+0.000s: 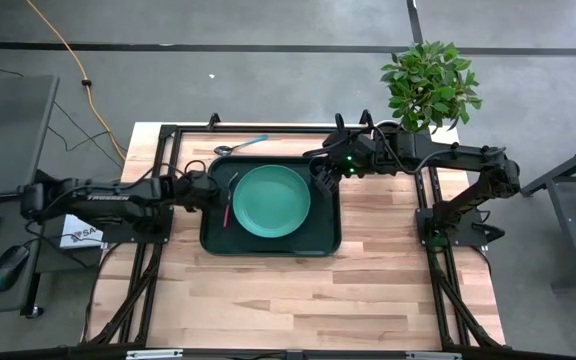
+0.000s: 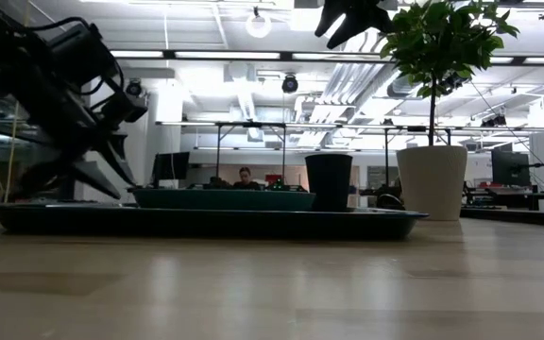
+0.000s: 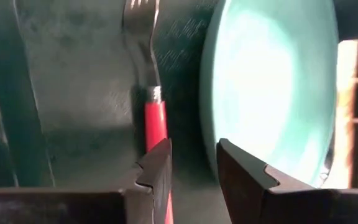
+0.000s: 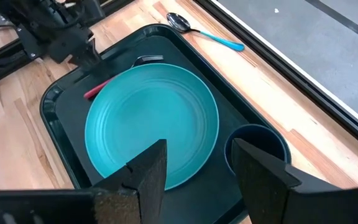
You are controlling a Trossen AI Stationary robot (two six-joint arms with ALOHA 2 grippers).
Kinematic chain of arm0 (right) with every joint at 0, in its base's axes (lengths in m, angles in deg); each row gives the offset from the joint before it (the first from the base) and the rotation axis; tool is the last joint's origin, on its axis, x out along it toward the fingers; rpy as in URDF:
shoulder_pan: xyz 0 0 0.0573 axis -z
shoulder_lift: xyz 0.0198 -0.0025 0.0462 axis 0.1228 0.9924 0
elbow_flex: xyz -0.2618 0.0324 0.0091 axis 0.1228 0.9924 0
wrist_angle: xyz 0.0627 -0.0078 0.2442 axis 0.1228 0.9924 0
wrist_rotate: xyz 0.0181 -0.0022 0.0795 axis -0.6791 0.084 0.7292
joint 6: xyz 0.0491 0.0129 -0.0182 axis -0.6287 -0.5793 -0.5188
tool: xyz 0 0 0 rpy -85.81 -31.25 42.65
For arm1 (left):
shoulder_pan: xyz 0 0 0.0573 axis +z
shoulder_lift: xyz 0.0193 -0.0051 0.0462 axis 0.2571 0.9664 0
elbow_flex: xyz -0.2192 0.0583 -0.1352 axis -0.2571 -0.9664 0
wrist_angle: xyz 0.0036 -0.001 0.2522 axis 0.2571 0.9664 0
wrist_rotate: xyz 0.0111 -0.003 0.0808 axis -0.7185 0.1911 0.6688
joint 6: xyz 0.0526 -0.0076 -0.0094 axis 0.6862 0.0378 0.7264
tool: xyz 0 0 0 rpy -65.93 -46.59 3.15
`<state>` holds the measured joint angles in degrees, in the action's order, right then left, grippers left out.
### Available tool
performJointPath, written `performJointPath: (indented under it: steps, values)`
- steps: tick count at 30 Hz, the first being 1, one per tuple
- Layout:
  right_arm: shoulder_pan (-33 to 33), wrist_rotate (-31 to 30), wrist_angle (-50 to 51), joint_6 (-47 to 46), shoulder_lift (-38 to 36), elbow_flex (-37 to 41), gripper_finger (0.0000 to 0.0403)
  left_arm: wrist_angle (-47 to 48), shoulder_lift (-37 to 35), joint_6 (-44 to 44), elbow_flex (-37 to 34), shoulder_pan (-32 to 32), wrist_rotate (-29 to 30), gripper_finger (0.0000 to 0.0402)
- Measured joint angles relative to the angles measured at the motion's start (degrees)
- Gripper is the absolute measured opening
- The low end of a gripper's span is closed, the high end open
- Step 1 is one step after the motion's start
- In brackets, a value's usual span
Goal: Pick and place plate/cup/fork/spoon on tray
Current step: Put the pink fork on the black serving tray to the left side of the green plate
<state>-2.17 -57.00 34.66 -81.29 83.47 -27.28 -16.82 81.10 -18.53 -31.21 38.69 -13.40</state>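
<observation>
The dark green tray [image 1: 268, 245] lies mid-table. On it the green plate [image 1: 271, 200] lies flat. The red-handled fork [image 3: 155, 121] lies on the tray floor beside the plate's left rim. The dark cup [image 4: 257, 148] stands upright in the tray's far right corner. The teal-handled spoon [image 1: 240, 146] lies on the table past the tray's far edge. My left gripper [image 3: 194, 168] is open and low over the tray's left part, with one finger over the fork's handle end. My right gripper [image 4: 197, 168] is open above the tray, over the gap between plate and cup.
A potted plant in a white pot [image 1: 428, 90] stands at the table's far right corner, close behind my right arm. Black frame rails [image 1: 433, 200] run along both sides of the table. Bare wood [image 1: 288, 300] lies between the tray and the near edge.
</observation>
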Motion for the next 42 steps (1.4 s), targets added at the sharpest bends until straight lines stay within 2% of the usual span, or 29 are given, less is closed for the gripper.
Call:
performJointPath:
  steps: [4, 8, 11, 15, 19, 24, 35, 42]
  values:
    - [0.0, 0.22, 0.0, -0.02, 0.0, 0.0, 0.0172, 1.45, -2.16, 4.34, 2.33, 3.58, -0.42, 0.0113]
    - [0.0, 0.22, -0.23, -0.02, 0.0, 0.0, 0.0172, 8.34, -2.65, 13.34, 9.31, 8.52, -1.02, 0.0101]
    - [0.0, 0.22, -0.84, -0.02, 0.0, 0.0, 0.0172, 13.41, -0.87, 21.24, 14.91, 11.94, -0.69, 0.0076]
    - [0.0, 0.22, -1.32, -0.02, 0.0, 0.0, 0.0172, 16.17, 5.61, 28.77, 18.4, 14.61, -3.36, 0.0014]
    - [0.0, 0.22, -1.42, -0.02, 0.0, 0.0, 0.0172, 14.82, 14.48, 31.51, 19.46, 14.6, -5.36, 0.0007]
    - [0.0, 0.22, -1.42, -0.02, 0.0, 0.0, 0.0172, 14.51, 21.15, 33.73, 21.8, 13.87, -3.68, 0.0001]
    - [0.0, 0.2, -1.64, -0.04, 0.0, 0.0, 0.0172, 12.94, 27.99, 35.4, 22.51, 14.11, -1.44, 0.0]
    - [0.0, 0.2, -1.64, -0.04, 0.0, 0.0, 0.0172, 10.72, 28.35, 34.96, 22.53, 14.11, -0.97, 0.0]
